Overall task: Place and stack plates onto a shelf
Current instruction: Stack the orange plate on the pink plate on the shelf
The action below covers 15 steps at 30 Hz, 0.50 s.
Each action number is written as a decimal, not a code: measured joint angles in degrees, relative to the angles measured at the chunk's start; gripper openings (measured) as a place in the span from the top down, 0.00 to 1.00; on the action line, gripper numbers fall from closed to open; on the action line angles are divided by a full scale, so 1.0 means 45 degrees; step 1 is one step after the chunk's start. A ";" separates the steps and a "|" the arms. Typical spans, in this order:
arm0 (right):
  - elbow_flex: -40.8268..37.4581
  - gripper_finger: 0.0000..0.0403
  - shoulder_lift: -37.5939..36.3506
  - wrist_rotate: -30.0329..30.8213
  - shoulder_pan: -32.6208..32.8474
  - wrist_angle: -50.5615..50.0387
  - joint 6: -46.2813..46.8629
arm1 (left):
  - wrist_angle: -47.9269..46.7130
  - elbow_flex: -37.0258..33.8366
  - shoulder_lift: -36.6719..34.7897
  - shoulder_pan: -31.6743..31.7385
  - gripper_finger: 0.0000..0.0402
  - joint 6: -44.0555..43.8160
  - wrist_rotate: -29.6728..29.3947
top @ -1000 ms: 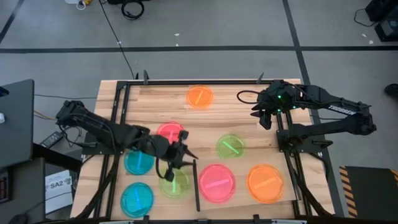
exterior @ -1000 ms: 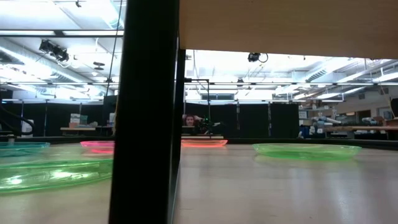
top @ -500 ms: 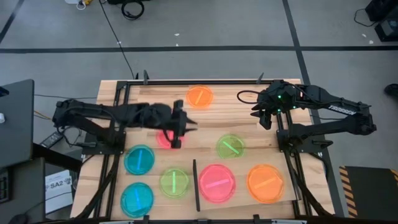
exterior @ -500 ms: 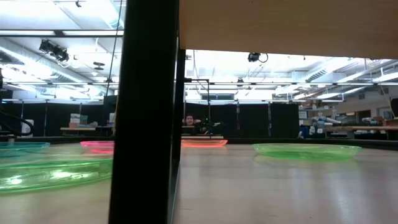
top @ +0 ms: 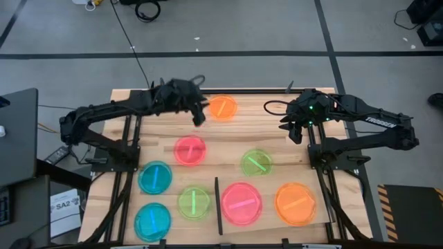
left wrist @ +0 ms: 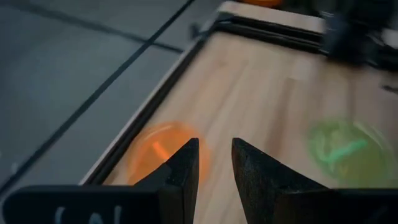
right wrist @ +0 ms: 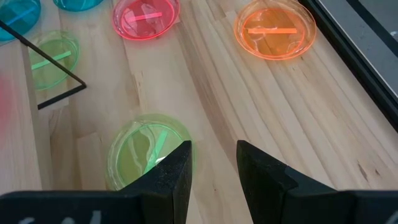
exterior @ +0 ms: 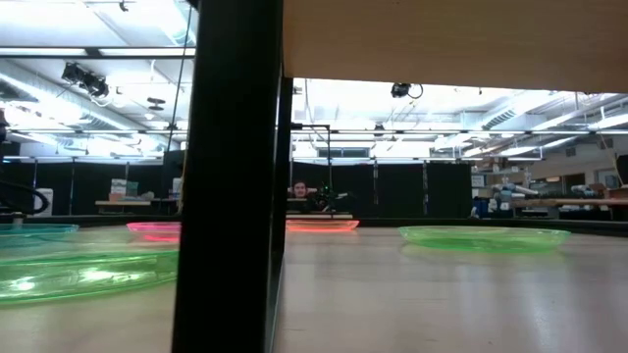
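Eight plates (top: pixel 190 150) lie spread — left gripper (top: pixel 199 115) beside the far orange plate (top: pixel 222 107).

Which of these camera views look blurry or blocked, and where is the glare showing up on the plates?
Left wrist view: soft all over, the small orange plate and a green plate smeared. Low view: a dark upright blocks the left middle, with a pale board across the top. High view: sharp, a bright streak on each plate, as on the large pink plate. Right wrist view: crisp, with streaks of glare.
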 joint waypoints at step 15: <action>0.0000 0.67 -0.0003 0.0000 0.0000 0.0000 0.0000 | -0.0616 -0.0005 0.2240 0.3287 0.74 -0.2880 0.0058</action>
